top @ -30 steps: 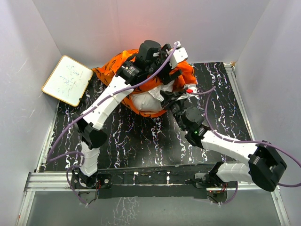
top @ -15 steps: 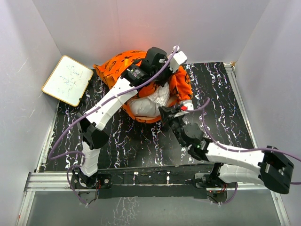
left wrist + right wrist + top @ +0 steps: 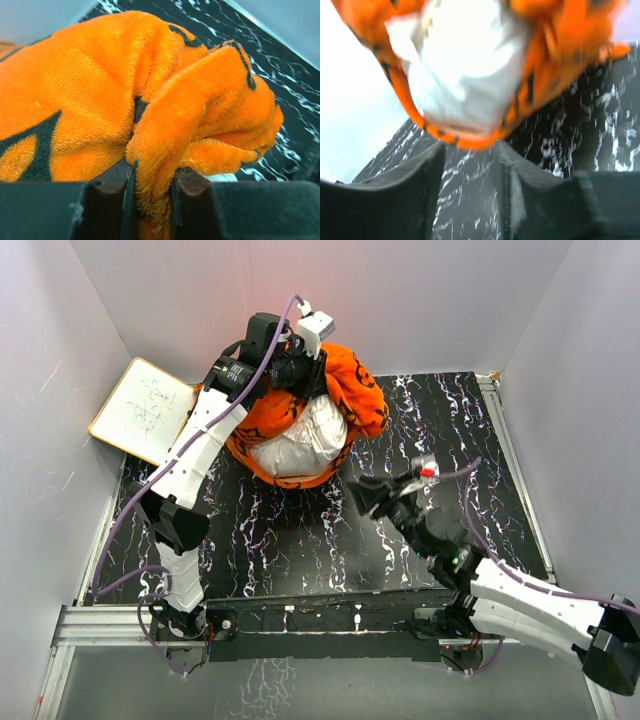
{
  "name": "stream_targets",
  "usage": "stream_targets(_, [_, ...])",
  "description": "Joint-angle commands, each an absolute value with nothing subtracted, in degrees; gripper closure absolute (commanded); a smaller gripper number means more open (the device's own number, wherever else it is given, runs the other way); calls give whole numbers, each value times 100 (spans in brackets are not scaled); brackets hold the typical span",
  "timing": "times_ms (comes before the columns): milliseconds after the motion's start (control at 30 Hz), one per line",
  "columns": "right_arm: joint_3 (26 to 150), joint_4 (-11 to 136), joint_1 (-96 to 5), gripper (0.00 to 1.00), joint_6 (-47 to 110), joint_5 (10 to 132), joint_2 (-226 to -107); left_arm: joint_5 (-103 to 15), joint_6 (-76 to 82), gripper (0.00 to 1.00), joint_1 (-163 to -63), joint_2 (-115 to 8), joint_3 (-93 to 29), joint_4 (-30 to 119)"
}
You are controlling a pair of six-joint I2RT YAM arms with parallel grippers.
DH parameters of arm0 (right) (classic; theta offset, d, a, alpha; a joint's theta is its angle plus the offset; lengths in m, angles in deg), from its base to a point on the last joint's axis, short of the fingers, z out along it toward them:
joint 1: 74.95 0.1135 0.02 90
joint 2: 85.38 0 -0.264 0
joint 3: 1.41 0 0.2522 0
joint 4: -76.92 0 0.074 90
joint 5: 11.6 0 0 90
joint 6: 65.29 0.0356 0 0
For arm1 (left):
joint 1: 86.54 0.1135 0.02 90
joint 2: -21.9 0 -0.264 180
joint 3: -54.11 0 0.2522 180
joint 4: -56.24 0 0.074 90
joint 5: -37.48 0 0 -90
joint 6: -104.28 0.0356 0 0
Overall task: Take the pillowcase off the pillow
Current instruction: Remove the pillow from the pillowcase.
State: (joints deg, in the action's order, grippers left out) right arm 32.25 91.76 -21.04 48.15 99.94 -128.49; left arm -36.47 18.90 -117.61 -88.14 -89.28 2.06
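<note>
The orange plush pillowcase [image 3: 352, 392] with black motifs is bunched up at the back of the table. The white pillow [image 3: 300, 440] bulges out of its near opening. My left gripper [image 3: 316, 368] sits on top of the bundle, shut on a thick fold of the pillowcase [image 3: 165, 125], which is pinched between the fingers [image 3: 187, 192]. My right gripper [image 3: 362, 496] hovers over the table in front of the bundle, apart from it. It stands open [image 3: 470, 167] with only the marbled table between its jaws. In the right wrist view the pillow [image 3: 462, 65] and its orange rim show blurred ahead.
A white board with a tan frame [image 3: 143, 410] leans at the back left corner. Grey walls close in the left, back and right sides. The black marbled table [image 3: 290, 540] stretches between the bundle and the arm bases.
My left gripper has shut on the pillowcase and carried it left. My right gripper has let go, opened and drawn back toward the near edge.
</note>
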Motion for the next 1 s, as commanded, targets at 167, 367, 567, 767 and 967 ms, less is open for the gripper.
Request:
stream_targets(167, [6366,7665,-3818,30,3277,5748,-14729,-2714,1256,100,-11449,-8739,-8810,-945])
stream_targets(367, [7342,7125,-4054,26,1916,4872,-15479,-2659,1261,100,-11449,-8575,-8731,-938])
stream_targets(567, [7544,6896,-4054,24,34,5257,-15633,-2557,1305,100,-11447,-8527,-8678,-1037])
stream_targets(767, [7563,6808,-4052,18,-1291,5784,-15805,-2511,1378,100,-11449,-8429,-8594,-1052])
stream_targets(967, [7815,6630,-4046,20,-1490,5616,-16292,-2473,1375,100,-11449,-8492,-8807,-1130])
